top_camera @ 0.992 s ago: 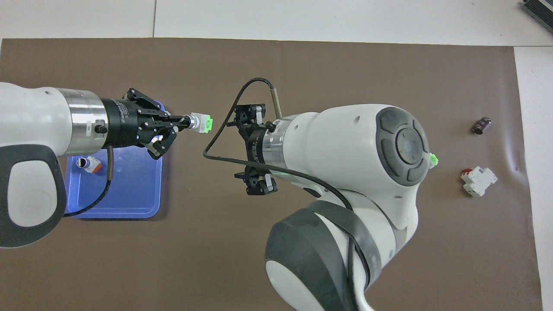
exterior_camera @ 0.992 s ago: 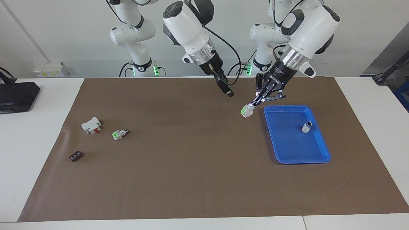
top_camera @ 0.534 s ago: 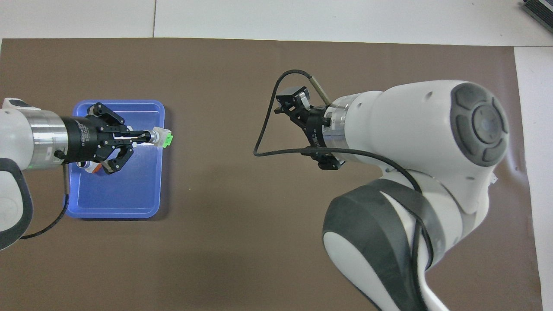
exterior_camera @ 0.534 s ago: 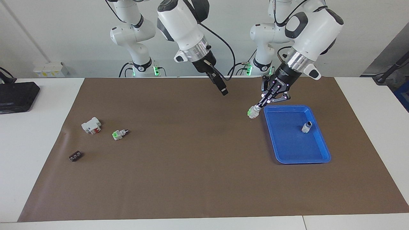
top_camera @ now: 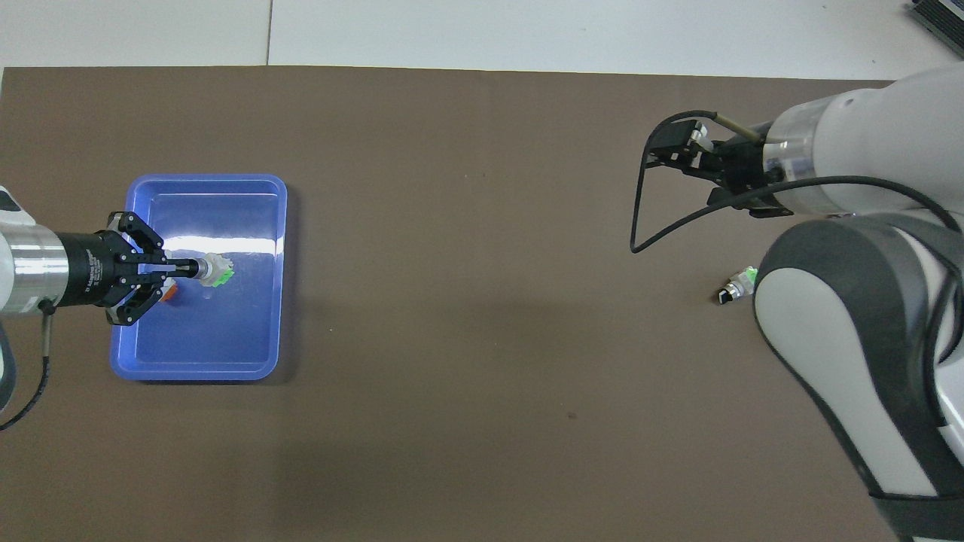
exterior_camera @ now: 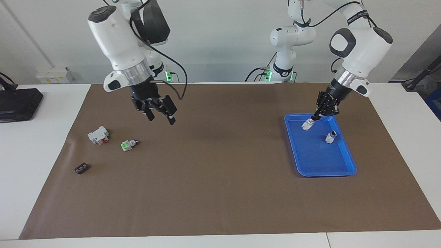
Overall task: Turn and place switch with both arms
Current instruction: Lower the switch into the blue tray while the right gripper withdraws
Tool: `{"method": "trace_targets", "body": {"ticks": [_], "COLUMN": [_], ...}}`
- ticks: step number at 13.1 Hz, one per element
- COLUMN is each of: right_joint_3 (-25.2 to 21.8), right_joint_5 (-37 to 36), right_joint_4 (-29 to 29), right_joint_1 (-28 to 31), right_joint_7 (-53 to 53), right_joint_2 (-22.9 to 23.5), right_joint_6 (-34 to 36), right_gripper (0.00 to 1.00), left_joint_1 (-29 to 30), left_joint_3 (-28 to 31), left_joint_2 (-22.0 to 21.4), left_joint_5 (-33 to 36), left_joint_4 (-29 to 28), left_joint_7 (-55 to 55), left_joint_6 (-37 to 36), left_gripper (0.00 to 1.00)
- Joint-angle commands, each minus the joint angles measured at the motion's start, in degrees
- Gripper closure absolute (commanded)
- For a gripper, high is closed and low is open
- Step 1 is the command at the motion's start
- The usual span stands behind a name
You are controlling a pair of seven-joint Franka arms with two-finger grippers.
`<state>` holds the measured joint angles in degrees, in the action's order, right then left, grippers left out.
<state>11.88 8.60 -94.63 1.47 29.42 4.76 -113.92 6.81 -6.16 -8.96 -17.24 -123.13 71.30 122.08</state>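
The left gripper hangs over the blue tray at the left arm's end of the table, its fingertips pinched shut on a switch — the small white-grey one with the green block, which shows best from overhead. The gripper holds it by its round end, tilted downward, well above the part of the tray nearer the robots; it does not yet touch the tray floor. Beside it in the tray stands another small white part with a dark top, close to the held switch but apart from it.

The right gripper is up in the air over the brown mat toward the right arm's end, fingers spread wide and holding nothing. On the mat near it lies a second switch, green block at one end, black tip at the other. Just beside that, toward the table's end, sits a white-and-red block, and farther from the robots than both — a small black strip

A black box rests on the white table off the mat's edge
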Motion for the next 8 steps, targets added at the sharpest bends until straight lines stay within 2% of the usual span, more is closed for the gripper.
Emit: {"method": "trace_targets", "body": {"ticks": [1, 4, 7, 8], "right_joint_3": [0.68, 0.77, 0.42, -1.06], "right_joint_5": [-7.08, -9.22, -12.91, -12.82], "right_joint_4": [-0.38, 1.81, 1.99, 1.99], "right_joint_1": [2.65, 4.85, 4.94, 3.90], "right_joint_7": [-8.66, -12.45, -14.30, -14.48], "right_joint_2": [-3.17, -3.62, -3.97, -4.67], "right_joint_6": [4.75, 13.35, 17.41, 18.99], "right_gripper": [0.00, 0.00, 0.00, 0.00], "left_joint_1": [0.92, 0.92, 1.01, 0.92], "left_joint_3": [-0.61, -0.61, -0.61, -0.61], "left_joint_2": [0.60, 2.98, 3.95, 4.91], "left_joint_5": [6.49, 8.18, 11.59, 12.05], "left_joint_4": [-1.94, -2.47, -3.87, -4.22], "left_joint_7": [-6.94, -12.48, -18.65, -18.92], "left_joint_6": [2.36, 4.48, 6.05, 6.76], "left_gripper": [1.00, 1.00, 1.00, 1.00]}}
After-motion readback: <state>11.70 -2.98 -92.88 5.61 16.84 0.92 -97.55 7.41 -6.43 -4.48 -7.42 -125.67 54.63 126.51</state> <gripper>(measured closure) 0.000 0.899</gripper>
